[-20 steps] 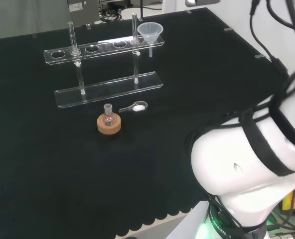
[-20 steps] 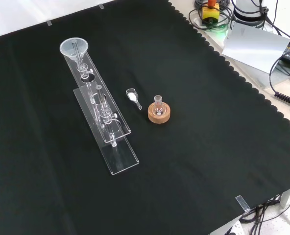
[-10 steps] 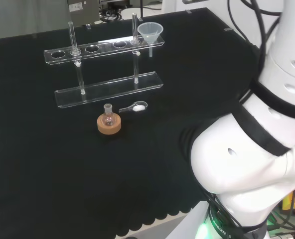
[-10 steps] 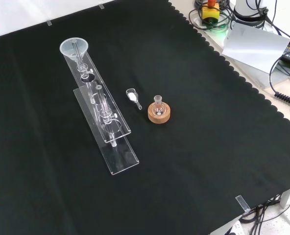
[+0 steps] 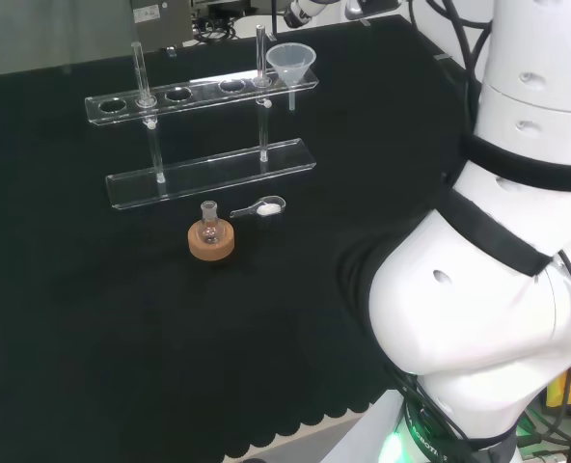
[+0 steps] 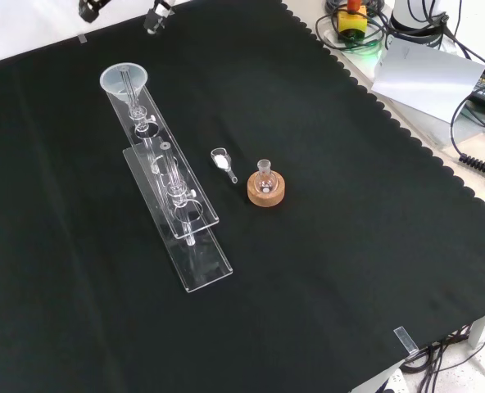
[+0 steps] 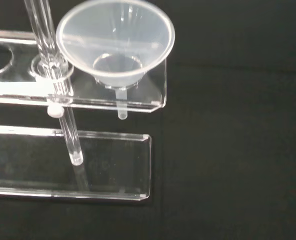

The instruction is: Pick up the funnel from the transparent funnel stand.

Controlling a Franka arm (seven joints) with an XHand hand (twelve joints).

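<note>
The funnel (image 5: 290, 62) is clear plastic and sits in the end hole of the transparent funnel stand (image 5: 208, 172). Its wide cone rests on the stand's upper shelf, and its short stem hangs straight down through the hole, so it is held upright by the rim of the hole alone. In the head view this is the right end of the rack; in the front view the funnel (image 6: 124, 81) is at the far end, near the top of the picture. The wrist view looks down into the funnel (image 7: 116, 42) from above and slightly to one side, with one of the stand's clear upright posts (image 7: 58, 80) just beside it.

Parts of the hand (image 6: 156, 17) show at the top edge of the front view, above the funnel and apart from it. It holds nothing; whether its fingers are straight or curled cannot be told.

Near the stand, well clear of the funnel, a small round flask (image 5: 209, 226) stands on a cork ring (image 5: 211, 244), with a small clear scoop of white powder (image 5: 262, 206) lying just beside it.

The funnel is still to be grasped. Lifting it straight up would likely free the stem.
</note>
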